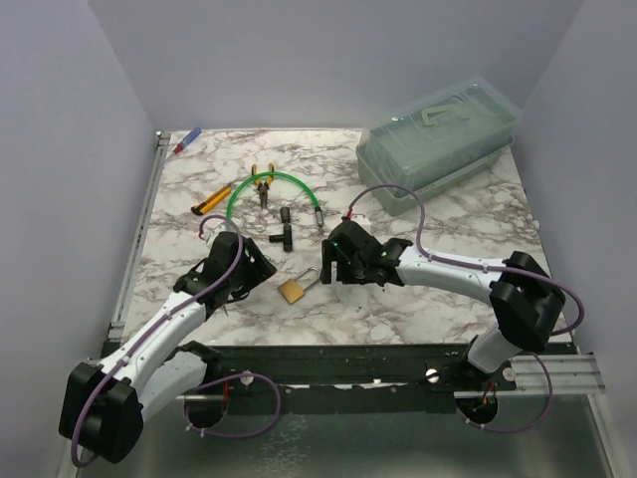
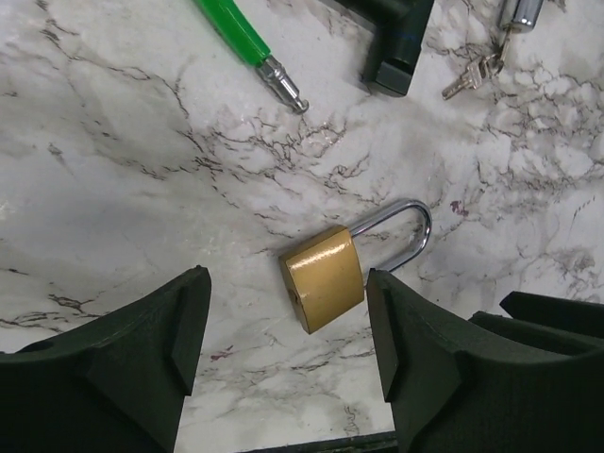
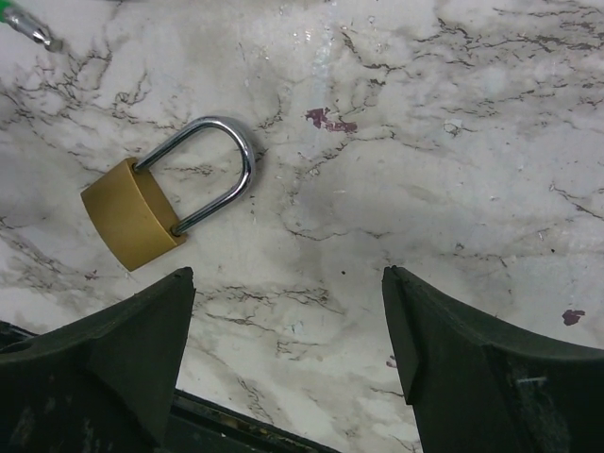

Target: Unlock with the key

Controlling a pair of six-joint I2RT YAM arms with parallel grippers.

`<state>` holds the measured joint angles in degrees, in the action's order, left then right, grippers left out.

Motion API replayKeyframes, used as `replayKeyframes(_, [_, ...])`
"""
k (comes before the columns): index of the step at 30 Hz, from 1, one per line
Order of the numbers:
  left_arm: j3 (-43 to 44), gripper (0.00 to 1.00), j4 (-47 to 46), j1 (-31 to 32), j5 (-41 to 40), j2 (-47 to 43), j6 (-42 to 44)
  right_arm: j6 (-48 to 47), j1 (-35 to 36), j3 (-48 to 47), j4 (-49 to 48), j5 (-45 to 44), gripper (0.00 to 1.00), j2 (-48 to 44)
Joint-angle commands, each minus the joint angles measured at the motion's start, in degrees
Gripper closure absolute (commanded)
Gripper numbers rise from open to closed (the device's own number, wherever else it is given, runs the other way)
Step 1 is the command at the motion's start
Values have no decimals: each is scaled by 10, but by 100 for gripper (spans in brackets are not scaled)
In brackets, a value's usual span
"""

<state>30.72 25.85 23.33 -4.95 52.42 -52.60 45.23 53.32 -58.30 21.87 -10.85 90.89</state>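
A small brass padlock (image 1: 292,290) with its steel shackle shut lies flat on the marble table near the front edge. My left gripper (image 1: 261,271) is just left of it and open. In the left wrist view the padlock (image 2: 323,278) lies just beyond the wide-apart fingertips of that gripper (image 2: 288,283), touching neither. The key (image 2: 469,80), tiny and silver, lies farther off on the marble. My right gripper (image 1: 330,267) hovers just right of the lock. In its wrist view this gripper (image 3: 288,278) is open over bare marble, with the padlock (image 3: 132,222) off ahead and left.
A green cable (image 1: 269,182) loops behind the lock, its silvery end (image 2: 283,83) nearby. Black connectors (image 1: 282,236), pliers (image 1: 264,187) and a yellow knife (image 1: 211,200) lie mid-left. A lidded plastic box (image 1: 443,134) stands at the back right. The table's front edge is close.
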Motion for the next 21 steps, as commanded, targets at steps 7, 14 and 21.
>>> replayKeyframes(7, [-32,30,-111,29,101,71,38,18,5,17,-11,-32,15,12])
replayKeyframes(14, [-2,31,-125,60,105,145,28,30,5,43,9,-70,15,-17])
replayKeyframes(21, [65,29,-48,110,55,208,-15,40,5,69,24,-83,15,-45])
